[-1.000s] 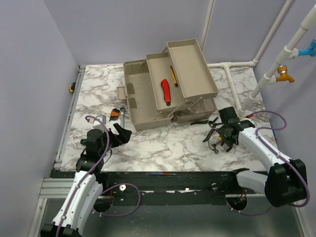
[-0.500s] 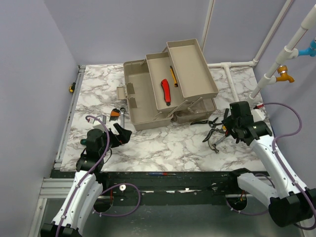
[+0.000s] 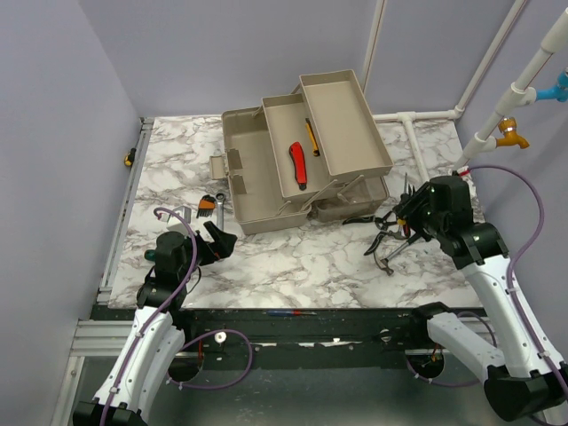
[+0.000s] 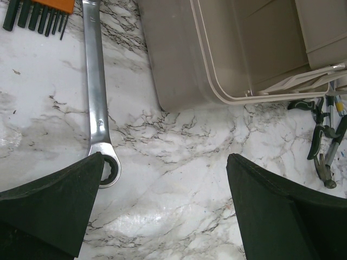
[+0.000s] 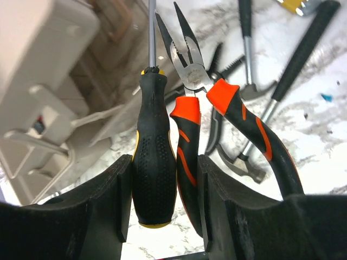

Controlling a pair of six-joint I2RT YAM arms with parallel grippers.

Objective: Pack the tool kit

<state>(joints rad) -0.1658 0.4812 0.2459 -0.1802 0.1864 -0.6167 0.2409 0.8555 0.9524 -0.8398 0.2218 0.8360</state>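
The beige toolbox (image 3: 257, 177) stands open at the table's middle with its fold-out trays raised. A red cutter (image 3: 298, 162) and a yellow-handled tool (image 3: 311, 136) lie in one tray. My right gripper (image 3: 410, 220) is right of the box, above the table. It is shut on a black-and-yellow screwdriver (image 5: 154, 157) and one handle of orange-and-black pliers (image 5: 187, 135), both pointing away from the wrist. A hammer (image 5: 293, 59) and dark pliers (image 5: 217, 124) lie on the table below it. My left gripper (image 4: 162, 179) is open and empty, low over the marble beside a wrench (image 4: 95, 92).
An orange hex key set (image 4: 38, 13) lies past the wrench, left of the toolbox wall (image 4: 184, 59). White pipes (image 3: 426, 151) run along the table's back right. A small grey piece (image 3: 217, 166) lies left of the box.
My right gripper has risen, carrying the screwdriver and the orange pliers up off the pile. The left arm has not moved.
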